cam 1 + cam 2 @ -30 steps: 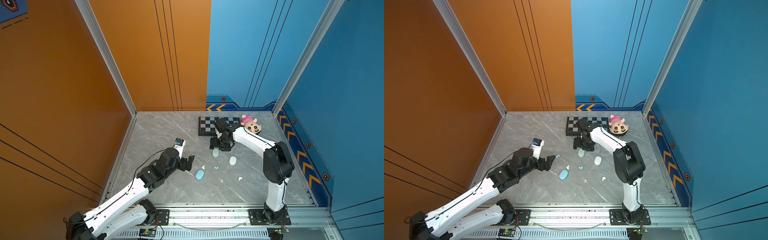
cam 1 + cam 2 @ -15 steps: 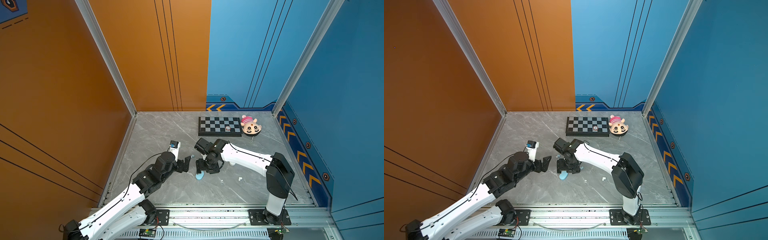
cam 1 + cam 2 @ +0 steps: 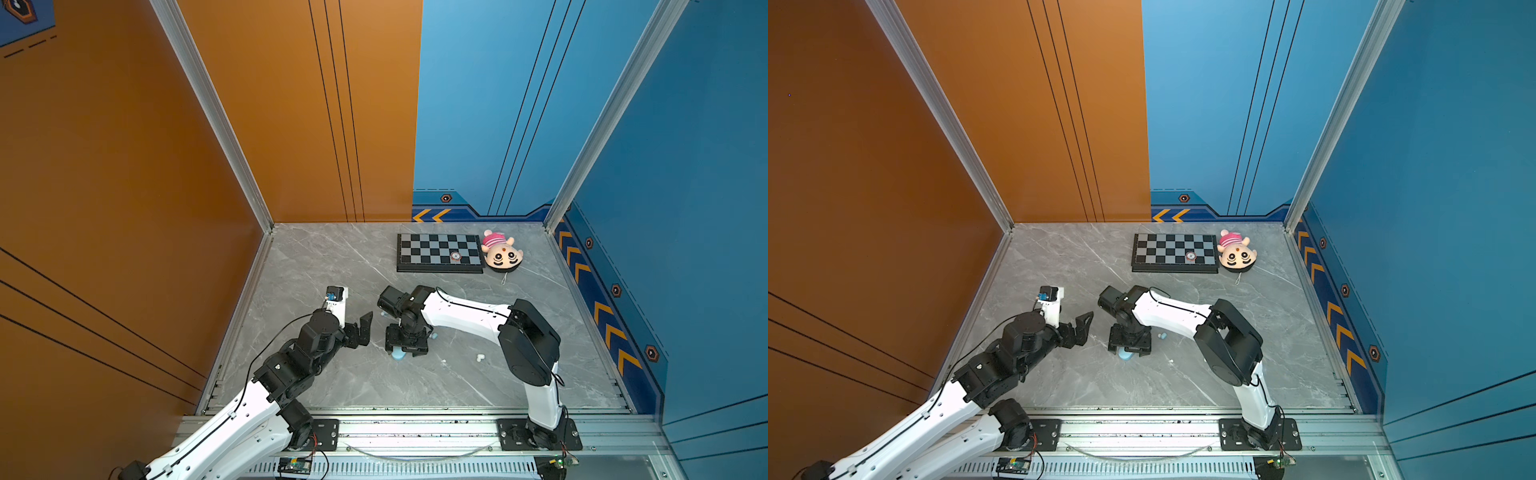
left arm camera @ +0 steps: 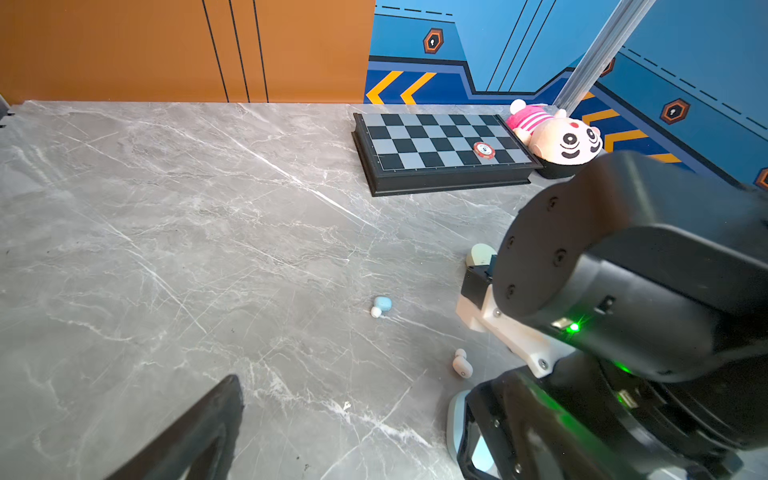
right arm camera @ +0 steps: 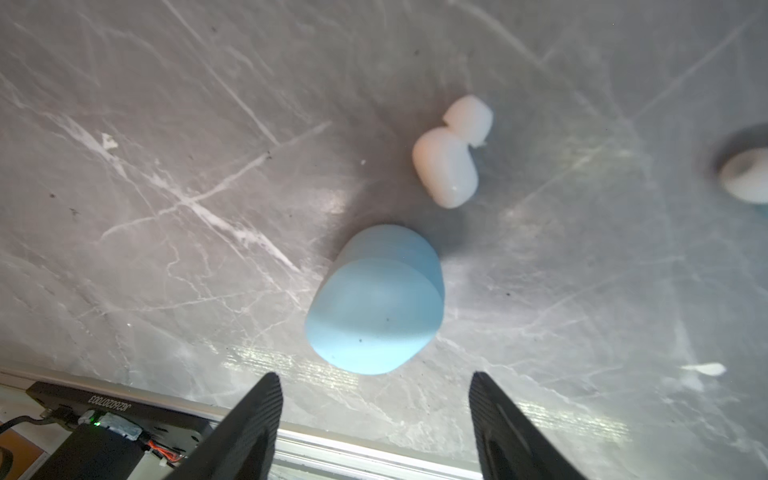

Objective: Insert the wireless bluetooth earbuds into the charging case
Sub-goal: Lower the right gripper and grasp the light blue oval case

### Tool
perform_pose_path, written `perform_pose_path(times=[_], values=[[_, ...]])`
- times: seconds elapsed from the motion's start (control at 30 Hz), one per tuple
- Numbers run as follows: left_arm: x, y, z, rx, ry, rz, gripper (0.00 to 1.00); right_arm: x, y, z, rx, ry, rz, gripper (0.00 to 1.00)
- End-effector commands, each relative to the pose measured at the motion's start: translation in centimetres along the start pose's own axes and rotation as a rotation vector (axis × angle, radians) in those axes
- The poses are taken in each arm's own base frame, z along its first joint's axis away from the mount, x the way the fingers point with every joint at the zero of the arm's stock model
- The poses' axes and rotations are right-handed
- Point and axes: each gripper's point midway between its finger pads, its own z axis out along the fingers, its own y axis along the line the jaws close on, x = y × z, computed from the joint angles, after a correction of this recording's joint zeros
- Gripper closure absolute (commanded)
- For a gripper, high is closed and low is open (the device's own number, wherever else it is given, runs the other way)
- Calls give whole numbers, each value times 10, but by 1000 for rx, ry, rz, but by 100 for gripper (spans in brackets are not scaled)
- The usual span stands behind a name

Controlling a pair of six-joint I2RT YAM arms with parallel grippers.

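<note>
Both our jaws are empty: left jaws wide, right jaws parted, poised at the pale blue oval plastic charging case (image 5: pixel 374 299); a white rounded plastic earbud (image 5: pixel 446 170) lies just beside it. Next, we judge, close squarely.

- Black base plate (image 5: pixel 104 405), right wrist view: white serial print, upside down, roughly "JES20202003"; some characters uncertain.
- Red-and-white chip (image 4: pixel 484 150) on the chessboard (image 4: pixel 432 145): one centre mark resembling "S".
- Blue wall (image 4: pixel 519 41): orange chevrons (image 4: pixel 399 85) and hexagon badges (image 4: pixel 433 40) bearing a keyhole-like symbol.
</note>
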Motion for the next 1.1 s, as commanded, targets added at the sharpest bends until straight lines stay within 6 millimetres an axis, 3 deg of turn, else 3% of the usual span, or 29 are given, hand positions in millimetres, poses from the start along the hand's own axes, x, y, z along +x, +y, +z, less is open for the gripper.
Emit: perform_pose_path(times=[0.0, 0.1, 0.23, 0.37, 0.5, 0.6, 0.67, 0.8, 0.9, 1.07], values=[[1, 6, -1, -23, -6, -11, 2, -6, 9, -4, -26, -4, 5, 27], [2, 6, -2, -19, -8, -9, 2, -10, 10, -18, -68, -8, -81, 27], [1, 6, -5, -7, -28, -12, 2, -6, 21, -61, -198, -32, -454, 27], [1, 16, -9, -42, -54, -37, 2, 10, 2, -99, -237, -52, -951, 25], [2, 28, -14, -97, -68, -66, 2, 0, -10, -121, -388, -178, -1174, 26], [2, 34, -17, -122, -81, -85, 2, 12, -21, -114, -347, -277, -1593, 20], [2, 40, -21, -148, -88, -98, 2, 4, -25, -101, -258, -327, -1772, 19], [2, 47, -24, -173, -94, -117, 2, -9, -35, -74, -163, -303, -1982, 21], [4, 50, -23, -191, -85, -119, 2, -23, -23, -63, -127, -372, -2046, 22], [4, 48, -17, -195, -50, -111, 2, -28, -6, -36, -99, -350, -2156, 22]])
